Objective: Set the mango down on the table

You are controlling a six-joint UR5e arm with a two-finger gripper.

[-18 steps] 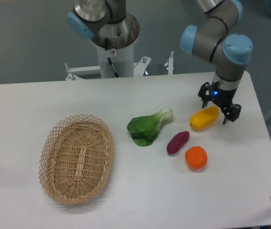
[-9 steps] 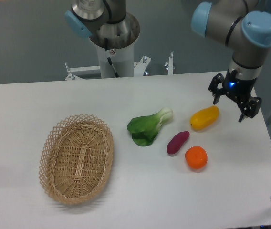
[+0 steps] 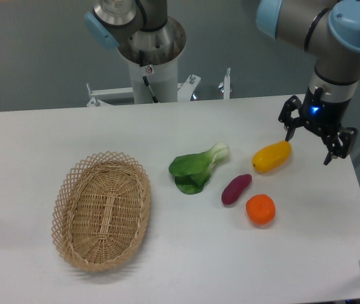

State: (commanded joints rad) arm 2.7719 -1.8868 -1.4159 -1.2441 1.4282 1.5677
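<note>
**Mango released; claw lifting clear**

Change over the last second: the claw (image 3: 316, 138) straddled the glossy yellow oblong mango (image 3: 272, 156) a second ago; it has since risen and shifted toward the right edge of the tabletop. Its fingers now stand spread wide with nothing between them, up and to the right of the fruit. One fingertip lines up with the mango's orange-tinged end, but the claw is well above the fruit, not touching it.

The mango has not moved. It lies on the large white tabletop (image 3: 186, 266) near the far right corner, apart from the purple oblong sweet potato (image 3: 236, 189) and the round orange fruit (image 3: 260, 209).

Judgement: the placing looks done; only the retreat remains.

Hard to read:
- Upper arm cut off by the top edge.
- Exact claw height above the tabletop not judgeable.
- Inner faces of the fingers dark, detail lost.
</note>
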